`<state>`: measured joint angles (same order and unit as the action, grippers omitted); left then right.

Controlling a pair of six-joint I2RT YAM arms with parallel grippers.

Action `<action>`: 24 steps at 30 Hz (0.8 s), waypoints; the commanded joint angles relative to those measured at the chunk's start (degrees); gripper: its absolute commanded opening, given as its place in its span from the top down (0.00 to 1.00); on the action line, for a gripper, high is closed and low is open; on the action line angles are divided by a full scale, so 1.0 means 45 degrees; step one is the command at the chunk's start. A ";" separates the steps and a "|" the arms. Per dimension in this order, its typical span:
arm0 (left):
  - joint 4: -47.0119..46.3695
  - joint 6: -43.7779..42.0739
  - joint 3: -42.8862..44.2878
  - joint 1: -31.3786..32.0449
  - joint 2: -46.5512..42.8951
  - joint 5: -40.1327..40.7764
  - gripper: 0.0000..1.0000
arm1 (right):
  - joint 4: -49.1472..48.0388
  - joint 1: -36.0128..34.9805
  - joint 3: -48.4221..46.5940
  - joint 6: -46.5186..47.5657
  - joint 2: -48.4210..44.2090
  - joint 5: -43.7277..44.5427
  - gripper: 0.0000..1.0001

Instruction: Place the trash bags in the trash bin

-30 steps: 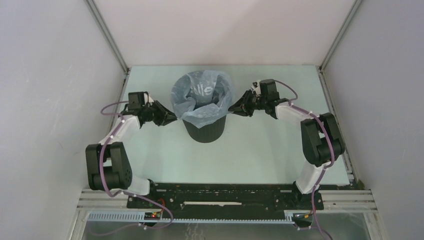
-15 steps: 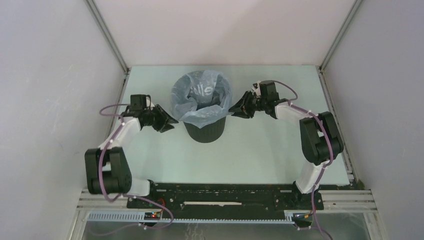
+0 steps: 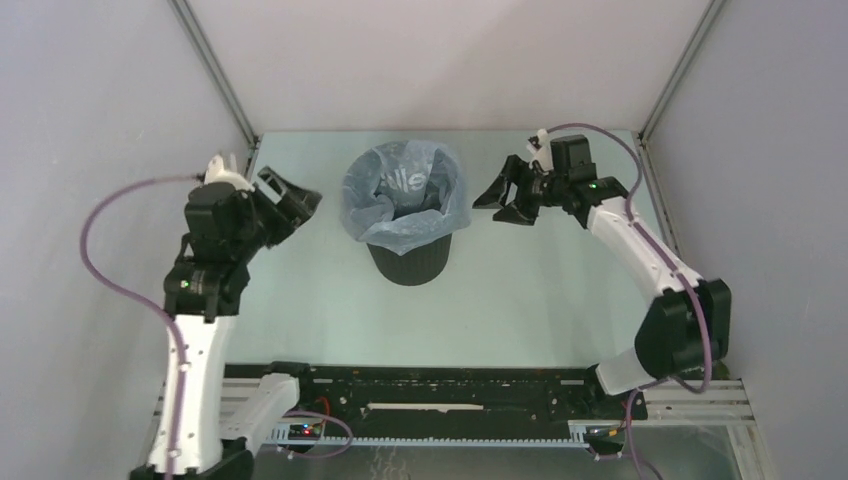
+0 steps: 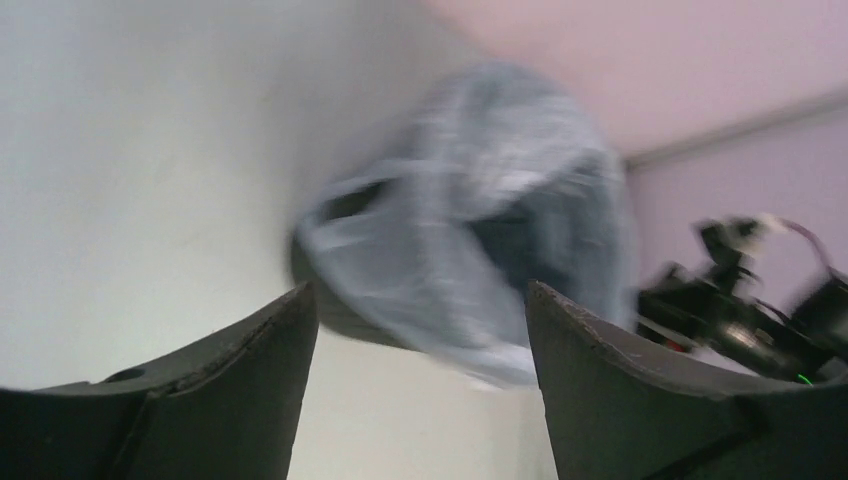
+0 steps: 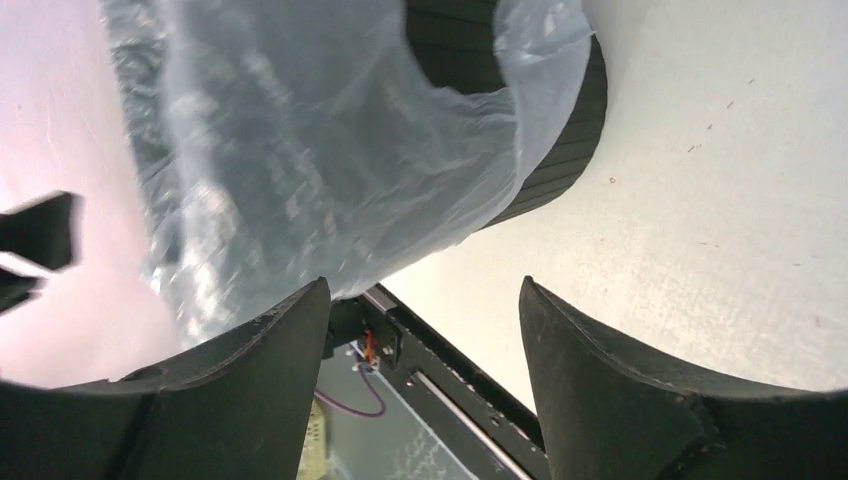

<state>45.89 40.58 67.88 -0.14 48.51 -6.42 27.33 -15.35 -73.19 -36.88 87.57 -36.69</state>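
The black round trash bin (image 3: 410,262) stands at mid-table with the pale grey-blue trash bag (image 3: 405,195) lining its mouth, the film folded out over the rim. My left gripper (image 3: 295,198) hangs open to the bin's left, clear of the bag, with nothing between its fingers. On the other side my right gripper (image 3: 500,200) is open too, and apart from the bag. The left wrist view shows a blurred bag (image 4: 470,210) beyond my open left gripper (image 4: 420,300). In the right wrist view, bag (image 5: 300,150) and bin (image 5: 540,130) lie past my empty right gripper (image 5: 425,290).
Grey enclosure walls close in the table on the left, right and back, with metal frame posts (image 3: 215,75) at the corners. A black mounting rail (image 3: 450,385) runs along the near edge. The right arm (image 4: 740,310) shows in the left wrist view.
Both grippers have opened and let go of the bag's edge. They drew back from the bin, the left arm rising up and to the left, the right one outward and toward the back.
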 commanded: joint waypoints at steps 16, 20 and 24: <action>0.0584 -0.2694 0.7939 0.7384 1.0098 0.2593 0.40 | 0.2380 0.1189 0.1403 0.1226 -0.4925 0.0959 0.24; -0.0137 -0.2488 0.7172 0.7405 1.1282 0.2813 0.40 | 0.2667 0.1534 0.1518 0.1271 -0.5727 0.1091 0.24; -0.1467 -0.2533 0.6095 0.7307 1.1810 0.3357 0.36 | 0.3173 0.1936 0.1525 0.1490 -0.6471 0.1180 0.24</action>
<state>45.56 29.50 97.76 32.84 101.10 6.17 39.31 -8.16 -66.37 -30.94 61.67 -32.16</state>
